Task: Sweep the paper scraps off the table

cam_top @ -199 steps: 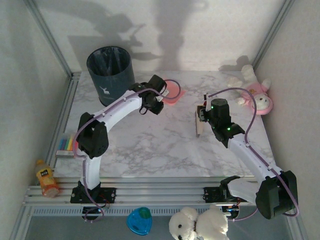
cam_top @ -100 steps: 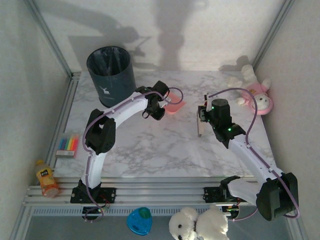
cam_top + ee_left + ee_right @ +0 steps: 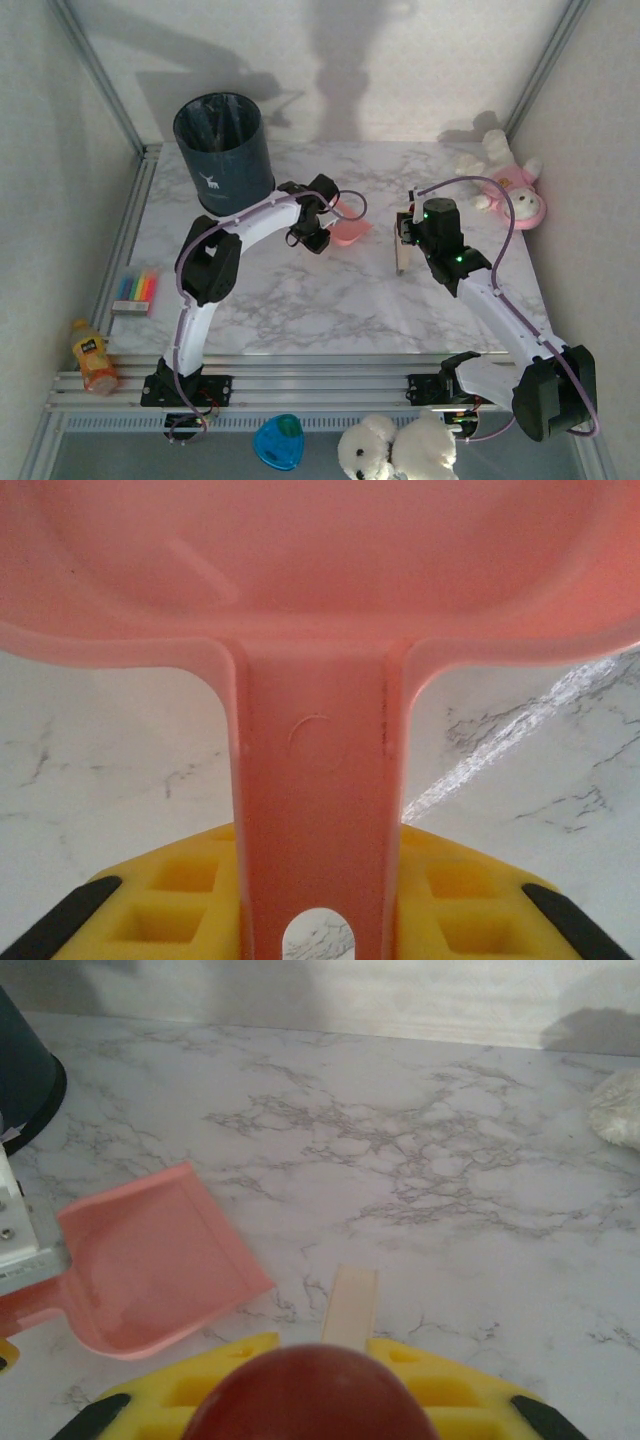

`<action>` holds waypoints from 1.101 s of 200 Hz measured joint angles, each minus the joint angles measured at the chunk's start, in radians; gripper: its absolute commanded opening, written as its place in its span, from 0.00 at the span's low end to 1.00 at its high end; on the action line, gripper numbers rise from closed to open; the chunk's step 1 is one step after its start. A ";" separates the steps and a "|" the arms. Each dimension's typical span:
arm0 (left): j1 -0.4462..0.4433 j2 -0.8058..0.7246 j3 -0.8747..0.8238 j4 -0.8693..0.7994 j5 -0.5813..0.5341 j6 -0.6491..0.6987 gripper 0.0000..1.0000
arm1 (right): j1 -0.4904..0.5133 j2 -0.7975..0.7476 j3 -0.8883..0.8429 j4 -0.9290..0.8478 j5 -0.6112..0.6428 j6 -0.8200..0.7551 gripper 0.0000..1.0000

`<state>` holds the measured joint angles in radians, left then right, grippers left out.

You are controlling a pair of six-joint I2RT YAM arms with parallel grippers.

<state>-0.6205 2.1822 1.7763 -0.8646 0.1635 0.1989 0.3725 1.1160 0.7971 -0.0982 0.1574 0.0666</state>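
Observation:
My left gripper (image 3: 324,224) is shut on the handle of a pink dustpan (image 3: 349,232), which lies low over the middle of the marble table (image 3: 300,300). In the left wrist view the handle (image 3: 315,810) runs between the yellow fingers (image 3: 170,900) of that gripper (image 3: 315,920). My right gripper (image 3: 403,236) is shut on a brush (image 3: 399,255) just right of the pan. In the right wrist view the brush's red-brown knob (image 3: 305,1395) sits in that gripper (image 3: 320,1380), with its pale strip (image 3: 350,1305) on the table beside the dustpan (image 3: 150,1260). The paper scraps are out of view.
A dark blue bin (image 3: 222,150) stands at the back left. A pink plush toy (image 3: 510,190) lies at the back right. Coloured markers (image 3: 135,288) lie on the table at its left edge and a bottle (image 3: 90,355) lies off it; a white plush (image 3: 395,450) sits below the front rail.
My left gripper has carried the dustpan toward the near side and slightly right, closer to the brush. The right arm has hardly moved.

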 measured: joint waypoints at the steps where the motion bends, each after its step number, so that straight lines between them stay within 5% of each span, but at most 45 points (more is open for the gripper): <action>1: 0.000 0.000 0.000 0.000 0.001 0.000 0.20 | 0.000 0.000 0.000 0.000 0.000 0.000 0.00; 64: 0.000 0.012 -0.008 0.000 0.006 0.012 0.29 | 0.000 0.000 0.000 0.000 0.000 0.000 0.00; 125: 0.000 0.013 -0.012 -0.005 0.009 0.022 0.51 | 0.000 0.000 -0.001 -0.001 0.000 0.000 0.00; 220: 0.000 0.014 -0.013 -0.010 0.008 0.022 0.55 | 0.000 0.000 -0.001 -0.003 0.000 -0.003 0.00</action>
<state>-0.6205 2.1960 1.7630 -0.8749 0.1719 0.2207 0.3725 1.1160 0.7963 -0.1017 0.1574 0.0631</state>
